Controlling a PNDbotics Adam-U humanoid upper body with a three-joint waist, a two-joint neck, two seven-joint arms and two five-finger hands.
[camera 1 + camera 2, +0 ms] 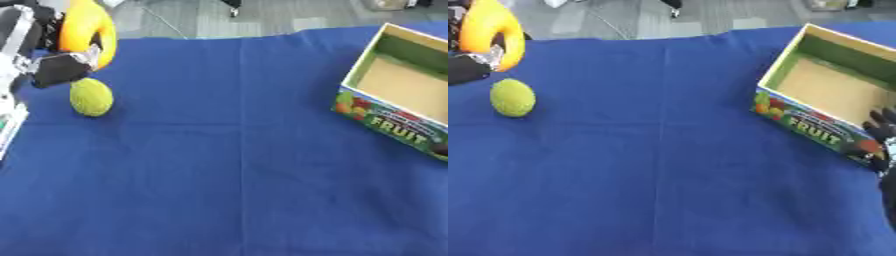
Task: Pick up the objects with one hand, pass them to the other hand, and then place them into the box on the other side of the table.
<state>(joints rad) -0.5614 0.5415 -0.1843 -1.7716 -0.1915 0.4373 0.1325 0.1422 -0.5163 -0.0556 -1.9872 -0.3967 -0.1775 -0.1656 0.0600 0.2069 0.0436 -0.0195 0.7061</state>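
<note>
My left hand is raised over the table's far left corner, its fingers curled round a yellow banana. Just below that hand a round green fruit lies on the blue cloth. An open cardboard box printed with "FRUIT" stands at the far right; its inside is bare. My right hand shows only at the right edge of the right eye view, by the box's near corner, fingers up and relaxed, holding nothing.
A blue cloth covers the whole table. Grey floor lies beyond the far edge. My left arm's silver and black forearm runs down the left border.
</note>
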